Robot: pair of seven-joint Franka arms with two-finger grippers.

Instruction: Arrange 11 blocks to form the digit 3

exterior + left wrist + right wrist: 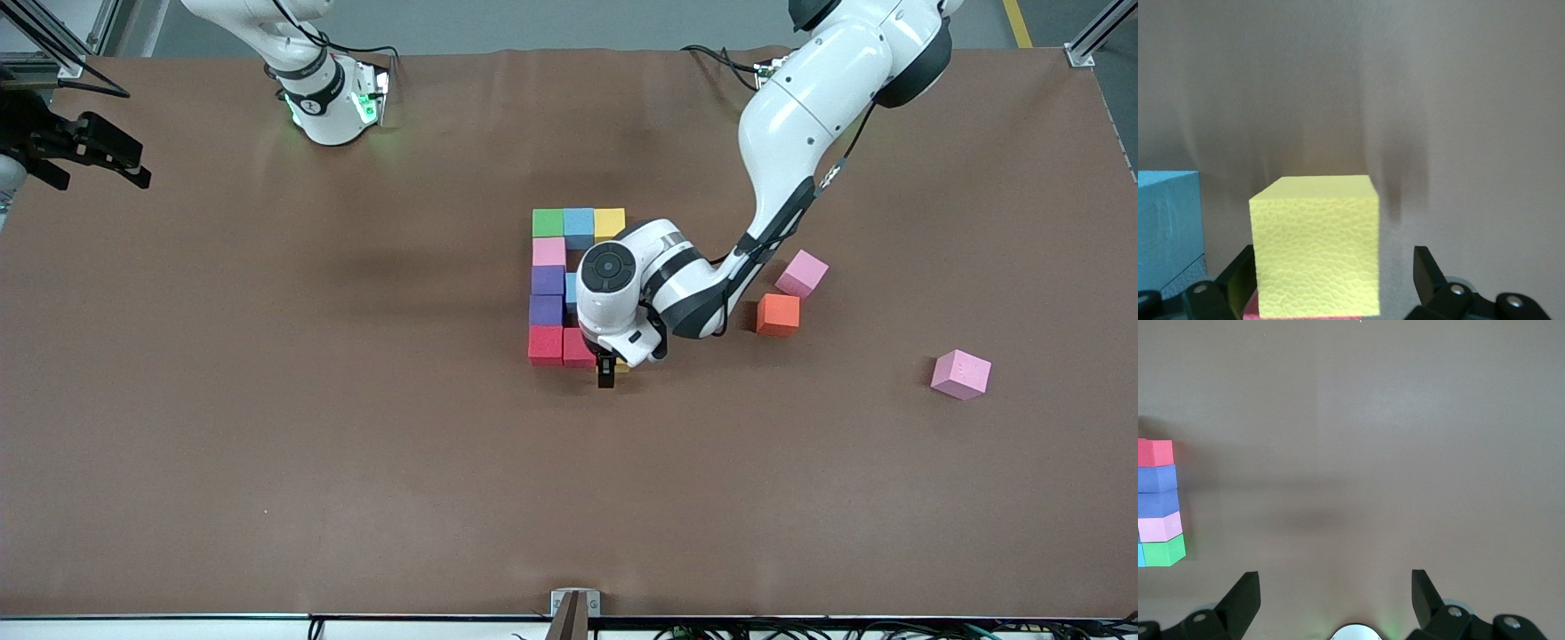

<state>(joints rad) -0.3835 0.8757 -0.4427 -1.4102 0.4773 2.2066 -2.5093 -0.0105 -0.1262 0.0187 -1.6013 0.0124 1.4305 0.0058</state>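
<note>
Fingers spread, the right gripper [1335, 600] waits above bare brown bench [267, 400]. Midway along, the foam-cube digit 3 [551, 289] sits, where the left gripper [1338, 283] straddles a yellow foam cube [1315, 243], fingers apart.

I see matte foam blocks [564, 289]; yellow block [1315, 245] has pebbled, dimpled faces. Table [267, 400] cover: dull brown, smooth. Left arm [800, 116] shell: glossy white plastic.
</note>
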